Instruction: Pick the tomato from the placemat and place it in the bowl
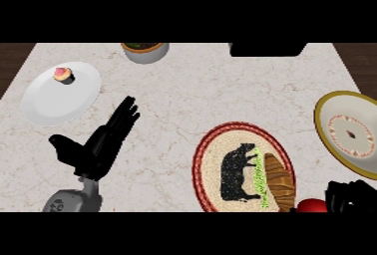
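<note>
The red tomato (311,204) lies at the lower right rim of the round placemat (213,164), which has a red border and a black cow figure. My right hand (352,195) shows only partly at the view's lower right corner, directly to the right of the tomato and touching or nearly touching it. The bowl (324,124), yellow-rimmed with a white and red inside, stands at the right edge, above that hand. My left hand (103,142) rests open at the left, fingers up, far from the tomato.
A brown bread piece (278,178) with a green strip lies on the placemat's right side. A white plate (44,104) carrying a cupcake (64,74) sits at the far left. A grey pot (145,51) and a black object (267,49) stand along the back edge.
</note>
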